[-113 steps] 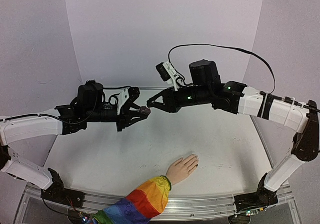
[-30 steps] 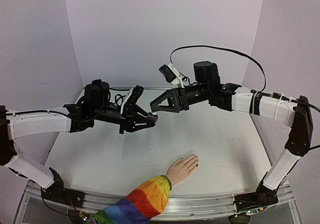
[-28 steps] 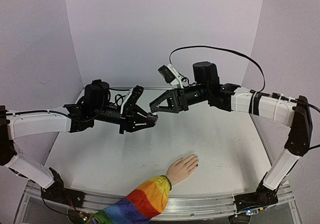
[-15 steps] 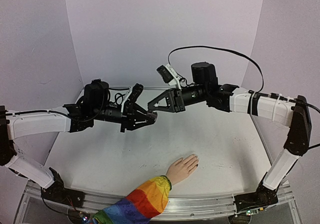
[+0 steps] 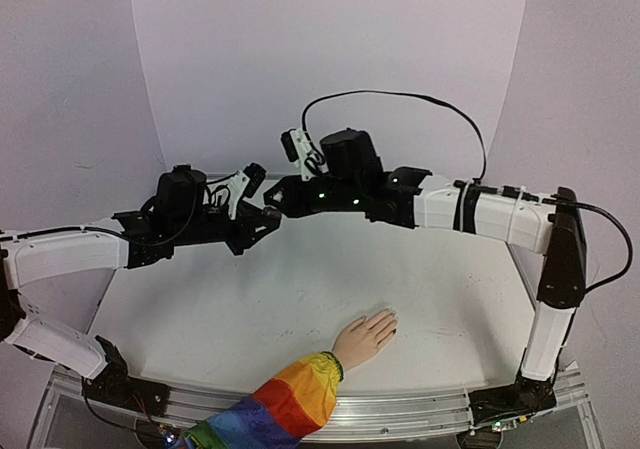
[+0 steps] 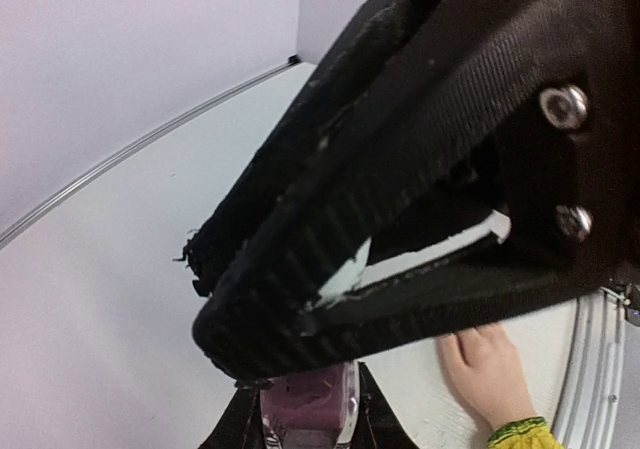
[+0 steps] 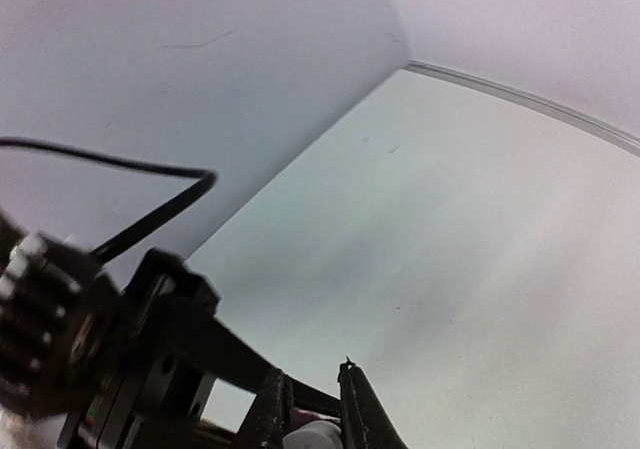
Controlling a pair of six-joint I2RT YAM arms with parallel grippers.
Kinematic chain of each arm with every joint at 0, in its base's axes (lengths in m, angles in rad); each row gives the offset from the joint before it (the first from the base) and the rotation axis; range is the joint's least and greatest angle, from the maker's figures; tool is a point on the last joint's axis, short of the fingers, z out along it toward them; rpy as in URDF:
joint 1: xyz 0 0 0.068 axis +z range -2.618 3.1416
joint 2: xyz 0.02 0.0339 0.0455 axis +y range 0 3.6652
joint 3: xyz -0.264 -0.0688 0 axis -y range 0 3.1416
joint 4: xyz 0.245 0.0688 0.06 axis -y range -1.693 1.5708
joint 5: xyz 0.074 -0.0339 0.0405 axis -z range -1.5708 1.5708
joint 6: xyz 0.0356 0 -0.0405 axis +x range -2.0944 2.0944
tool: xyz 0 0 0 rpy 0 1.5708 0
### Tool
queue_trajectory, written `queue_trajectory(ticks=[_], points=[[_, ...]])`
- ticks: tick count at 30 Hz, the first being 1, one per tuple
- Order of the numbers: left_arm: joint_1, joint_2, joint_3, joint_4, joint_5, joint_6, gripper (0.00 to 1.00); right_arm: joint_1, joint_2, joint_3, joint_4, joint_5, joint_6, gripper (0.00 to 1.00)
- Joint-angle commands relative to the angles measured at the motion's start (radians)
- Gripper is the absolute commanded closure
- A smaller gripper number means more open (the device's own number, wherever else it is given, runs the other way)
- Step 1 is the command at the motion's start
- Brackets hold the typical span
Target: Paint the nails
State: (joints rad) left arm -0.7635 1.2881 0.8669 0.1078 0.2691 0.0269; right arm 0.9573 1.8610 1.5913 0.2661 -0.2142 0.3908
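The left end effector (image 5: 262, 216) is clamped narrow on a small bottle (image 6: 305, 417). In the left wrist view the bottle's purplish body with shiny edges shows between the dark fingers (image 6: 238, 427).

The right end effector (image 5: 276, 199) meets it tip to tip, raised above the far left part of the worktop (image 5: 250, 309). Its jaws stand almost together. In the right wrist view a pale rounded cap (image 7: 312, 434) sits pinched between its fingers (image 7: 358, 404). Only the upper edge of the cap shows, at the bottom of that view. Seen from the left wrist, the black right end effector fills most of the view, with its tips just over the bottle.

Behind the meeting point, the left arm (image 5: 70, 254) stretches in from the left. The right arm (image 5: 480, 209) reaches across from the right, with a black cable (image 5: 400, 94) arching over it.

Well apart from both end effectors, the mannequin hand (image 5: 365, 336) lies flat on the worktop, close to the near edge and a little right of centre. Its fingers point to the far right. Its rainbow sleeve (image 5: 285, 404) runs off the near edge to the left.

The nails (image 5: 391, 324) are at the far right end of the hand and are too small to make out singly. A dark spot shows at the fingertip nearest the right. The left wrist view catches the hand low on the right, but the nails are not distinct there.
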Motion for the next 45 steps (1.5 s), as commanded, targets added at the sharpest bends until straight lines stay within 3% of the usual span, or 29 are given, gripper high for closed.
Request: queue_trajectory(ticks=[1, 8, 16, 20, 23, 27, 31, 34, 41, 45], points=[[-0.017, -0.059, 0.032, 0.159, -0.137, 0.054, 1.00, 0.201, 0.116, 0.091, -0.197, 0.378, 0.230, 1.00], [-0.024, -0.055, 0.030, 0.150, -0.133, 0.080, 1.00, 0.165, 0.093, 0.138, -0.185, 0.254, 0.247, 0.96], [-0.025, -0.037, 0.039, 0.127, -0.143, 0.076, 1.00, 0.041, -0.130, 0.010, -0.146, 0.096, 0.143, 0.40], [-0.025, -0.019, 0.050, 0.116, -0.124, 0.067, 1.00, -0.013, -0.234, -0.067, -0.135, -0.016, 0.070, 0.17], [-0.023, -0.007, 0.057, 0.112, -0.079, 0.059, 1.00, -0.057, -0.285, -0.120, -0.119, -0.107, 0.017, 0.08], [-0.019, 0.013, 0.078, 0.112, 0.117, 0.038, 1.00, -0.128, -0.325, -0.185, -0.048, -0.316, -0.045, 0.09], [-0.018, 0.055, 0.122, 0.112, 0.440, -0.005, 1.00, -0.159, -0.323, -0.215, 0.009, -0.579, -0.148, 0.16], [-0.017, 0.090, 0.151, 0.112, 0.578, -0.049, 1.00, -0.161, -0.301, -0.207, 0.012, -0.644, -0.188, 0.21], [-0.017, 0.112, 0.167, 0.113, 0.657, -0.065, 1.00, -0.162, -0.258, -0.203, 0.097, -0.752, -0.154, 0.46], [-0.017, 0.115, 0.170, 0.112, 0.673, -0.068, 1.00, -0.163, -0.235, -0.187, 0.108, -0.775, -0.149, 0.53]])
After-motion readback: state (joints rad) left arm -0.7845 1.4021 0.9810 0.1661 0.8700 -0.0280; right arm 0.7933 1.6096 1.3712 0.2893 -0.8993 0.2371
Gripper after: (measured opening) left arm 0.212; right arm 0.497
